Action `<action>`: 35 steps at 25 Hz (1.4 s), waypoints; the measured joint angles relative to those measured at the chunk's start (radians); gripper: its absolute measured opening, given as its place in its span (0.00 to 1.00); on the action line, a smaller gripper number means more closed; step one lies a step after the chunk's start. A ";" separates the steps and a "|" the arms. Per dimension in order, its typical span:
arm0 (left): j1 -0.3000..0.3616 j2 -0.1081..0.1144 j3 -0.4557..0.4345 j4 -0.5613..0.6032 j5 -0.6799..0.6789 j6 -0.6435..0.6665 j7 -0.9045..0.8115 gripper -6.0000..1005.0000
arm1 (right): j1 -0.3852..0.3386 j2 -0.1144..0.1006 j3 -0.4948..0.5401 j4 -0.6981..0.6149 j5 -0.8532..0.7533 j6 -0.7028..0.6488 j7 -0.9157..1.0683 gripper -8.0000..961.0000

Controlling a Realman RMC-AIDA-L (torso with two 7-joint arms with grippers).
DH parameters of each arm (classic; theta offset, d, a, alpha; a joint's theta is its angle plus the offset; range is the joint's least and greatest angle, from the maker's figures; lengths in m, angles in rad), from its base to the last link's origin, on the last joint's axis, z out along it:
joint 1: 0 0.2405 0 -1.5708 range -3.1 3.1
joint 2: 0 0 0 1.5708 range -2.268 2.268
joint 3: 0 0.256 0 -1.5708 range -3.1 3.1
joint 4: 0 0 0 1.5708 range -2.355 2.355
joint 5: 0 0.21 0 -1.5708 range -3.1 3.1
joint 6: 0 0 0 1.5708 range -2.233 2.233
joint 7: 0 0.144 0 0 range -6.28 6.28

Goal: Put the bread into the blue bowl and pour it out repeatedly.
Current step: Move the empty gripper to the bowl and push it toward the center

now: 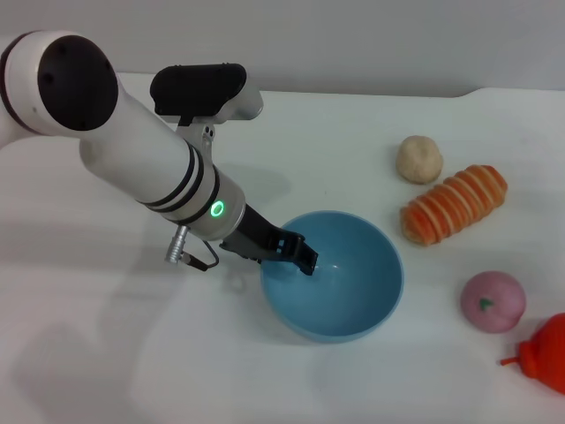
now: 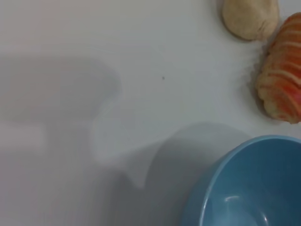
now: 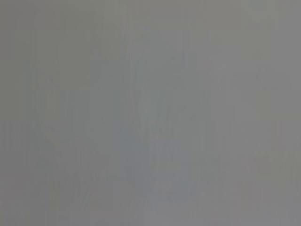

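Head view: the left tool [image 1: 300, 252] is at the far-left rim of the blue bowl [image 1: 353, 300], its dark fingertips reaching over the rim into the bowl's inside. Whether its fingers stand apart or are clamped on the rim cannot be told from this angle. The bowl stands upright on the white surface [image 1: 106, 353] with nothing visible inside it.

The bread [image 1: 455, 203] lies on the surface to the right of the bowl and beyond it, near the rim but apart from it, with its long axis slanted. A small round beige bun [image 1: 418, 159] sits just off the bread's far-left side. A pink round toy fruit [image 1: 493, 301] rests to the right of the bowl, and a red toy [image 1: 543, 353] is cut off at the picture's right edge.

Left wrist view: shows the bowl's rim and glossy inside [image 2: 249, 188], the striped end of the bread [image 2: 282, 84] and part of the bun [image 2: 249, 19]. No fingers of the tool appear here, and the pink fruit and red toy are outside it.

Right wrist view: a uniform grey field only; no object can be made out. The right tool is not seen in any view.
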 joint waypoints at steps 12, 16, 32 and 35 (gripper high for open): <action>-0.008 0.001 0.006 -0.037 -0.003 0.010 0.019 0.59 | 0.009 -0.002 0.004 -0.004 0.006 0.000 0.000 0.47; -0.018 0.001 0.008 -0.049 -0.003 0.007 0.028 0.54 | 0.008 -0.002 0.006 -0.009 0.007 0.000 0.000 0.47; -0.033 0.001 0.016 -0.066 -0.020 0.001 0.052 0.05 | 0.000 -0.002 0.007 -0.019 0.008 -0.006 0.003 0.47; -0.033 0.001 0.011 -0.067 -0.022 0.001 0.051 0.04 | 0.001 -0.001 0.009 -0.019 0.008 -0.006 0.047 0.47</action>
